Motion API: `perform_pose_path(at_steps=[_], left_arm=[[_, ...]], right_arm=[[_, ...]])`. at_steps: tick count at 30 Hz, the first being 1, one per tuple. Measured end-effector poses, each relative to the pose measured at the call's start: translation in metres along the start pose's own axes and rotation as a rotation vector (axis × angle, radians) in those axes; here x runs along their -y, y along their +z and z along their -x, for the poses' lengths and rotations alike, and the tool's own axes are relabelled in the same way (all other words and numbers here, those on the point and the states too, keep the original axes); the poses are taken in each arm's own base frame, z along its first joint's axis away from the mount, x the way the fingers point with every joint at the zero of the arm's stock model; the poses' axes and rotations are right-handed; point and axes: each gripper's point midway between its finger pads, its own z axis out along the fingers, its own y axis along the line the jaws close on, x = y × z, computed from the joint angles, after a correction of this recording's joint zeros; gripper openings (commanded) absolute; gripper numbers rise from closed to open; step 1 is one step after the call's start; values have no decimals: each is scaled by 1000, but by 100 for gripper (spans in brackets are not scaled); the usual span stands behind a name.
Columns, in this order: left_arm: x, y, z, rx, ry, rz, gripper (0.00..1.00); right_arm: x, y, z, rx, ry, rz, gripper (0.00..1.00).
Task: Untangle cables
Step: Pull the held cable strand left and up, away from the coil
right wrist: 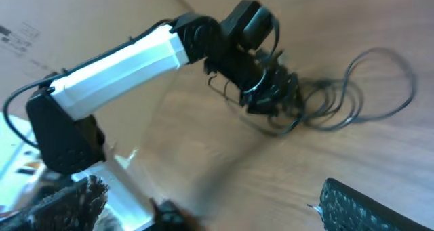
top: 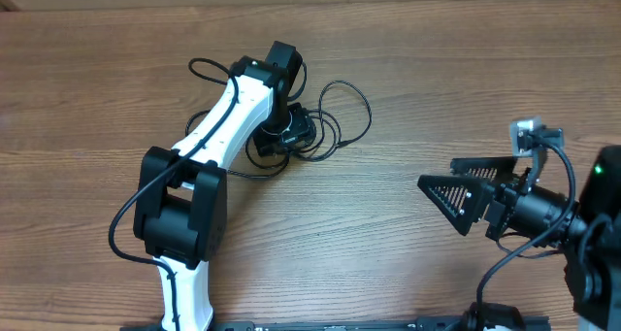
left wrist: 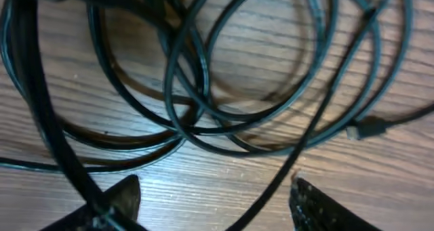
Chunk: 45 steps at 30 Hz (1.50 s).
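Observation:
The cables lie as a tangle of thin black loops on the wooden table, left of centre. My left gripper hangs low over the bundle. In the left wrist view its two fingertips are wide apart with one cable strand passing between them, and the overlapping cable loops fill the frame, with a small plug end at the right. My right gripper is open and empty, far to the right, pointing toward the bundle. In the right wrist view the cables show beyond the left arm.
The white left arm reaches over the table from its black base at the front left. Bare wood table lies between the two arms. A cardboard sheet shows at the back.

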Motion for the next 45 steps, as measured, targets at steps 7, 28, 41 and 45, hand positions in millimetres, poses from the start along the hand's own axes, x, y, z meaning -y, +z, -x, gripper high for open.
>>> perform_pose_path(at_steps=[7, 28, 41, 45], left_arm=[[3, 8, 6, 26, -10, -24, 4], [57, -230, 3, 360, 214, -287, 4], [98, -430, -38, 848, 410, -801, 4], [95, -459, -52, 912, 428, -866, 4]], right_arm=[[9, 8, -7, -66, 110, 18, 100], [82, 38, -7, -183, 298, -141, 100], [111, 53, -10, -242, 379, -173, 100], [115, 55, -11, -250, 390, -174, 100]])
